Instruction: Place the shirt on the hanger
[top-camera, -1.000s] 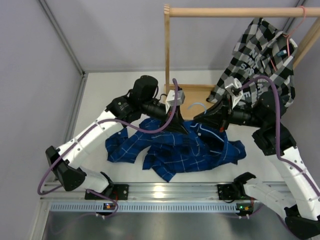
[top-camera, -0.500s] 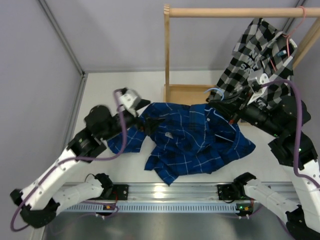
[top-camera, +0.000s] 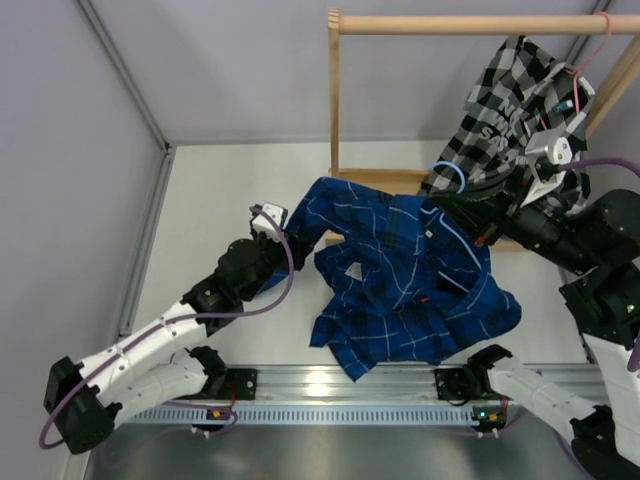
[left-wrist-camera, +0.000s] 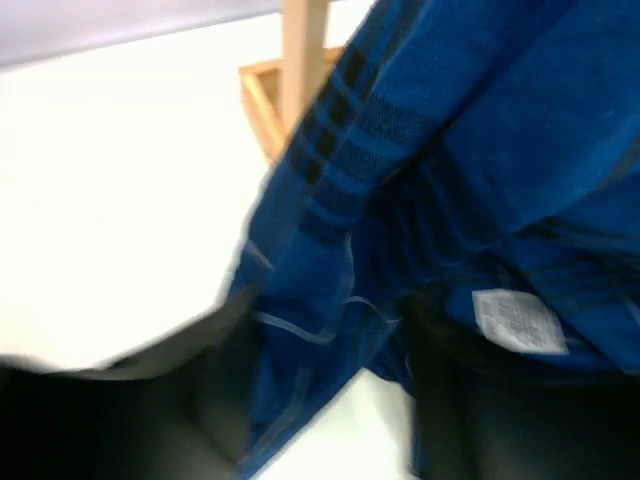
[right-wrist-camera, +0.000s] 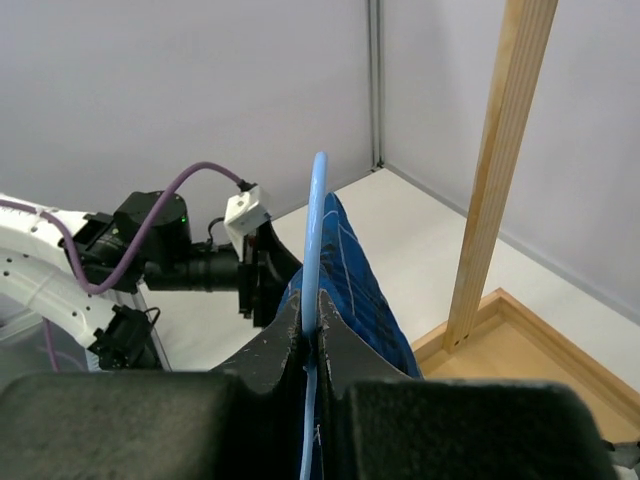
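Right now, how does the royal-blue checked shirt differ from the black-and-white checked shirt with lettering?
The royal-blue shirt has thin white lines; the black-and-white shirt has bold blocks. The blue one is held up creased above the white table; the black-and-white one hangs from the wooden rail. Both are checked.

I've got a white table (top-camera: 220, 200), walls on L and back. Wooden rack base (top-camera: 378, 178) sits on it at far centre, w/ upright post (top-camera: 334, 100) rising from its L corner. Blue checked shirt (top-camera: 400, 290) spreads over mid table; can't tell if its low hem touches. Alu rail (top-camera: 340, 383) runs along near edge.
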